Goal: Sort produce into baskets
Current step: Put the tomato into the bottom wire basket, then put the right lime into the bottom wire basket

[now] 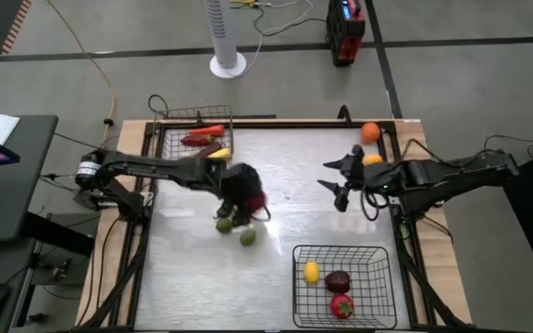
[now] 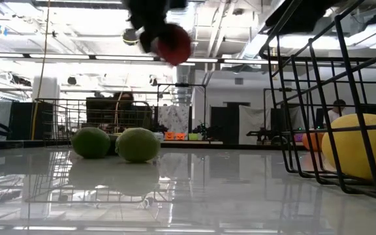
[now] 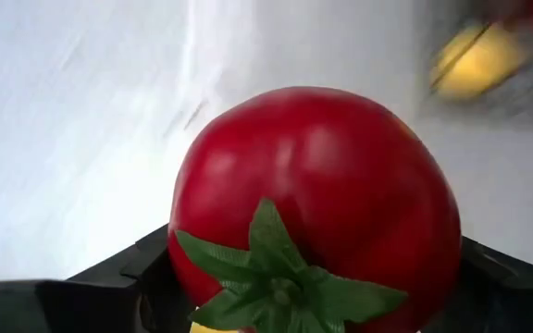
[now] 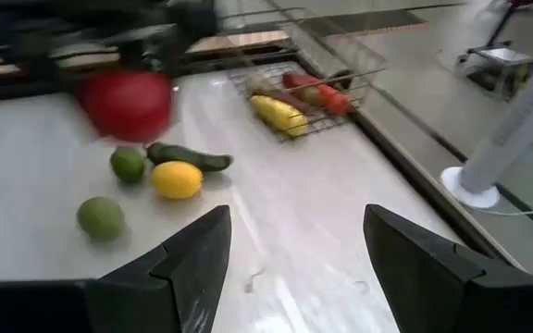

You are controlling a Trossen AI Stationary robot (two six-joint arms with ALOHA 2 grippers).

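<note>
My left gripper (image 1: pixel 248 196) is over the middle of the table, shut on a round red tomato (image 3: pixel 317 203) with a green leafy cap. The tomato hangs high above the table (image 2: pixel 173 44). Below it, two green limes (image 2: pixel 91 142) (image 2: pixel 138 144), a yellow lemon (image 4: pixel 176 179) and a dark green cucumber (image 4: pixel 188 157) lie on the table. The grey basket (image 1: pixel 197 134) stands at the far left and holds long red and yellow pieces. The black basket (image 1: pixel 345 282), near right, holds a lemon, a maroon piece and a red one. My right gripper (image 1: pixel 327 174) waits open at the right, touching nothing. My left gripper pinches the tomato between its two fingers (image 3: pixel 128 277), one on each opposite side (image 3: pixel 188 259) of the fruit. The leafy cap faces back toward the wrist. The fingers slant down from the table's left. The tomato is lifted clear of the table.
Two oranges (image 1: pixel 369 132) (image 1: pixel 372 159) lie near the table's far right edge, beside my right arm. The middle of the table between the two baskets holds the limes, the lemon and the cucumber. A white fan stand (image 1: pixel 228 65) is on the floor beyond the far edge.
</note>
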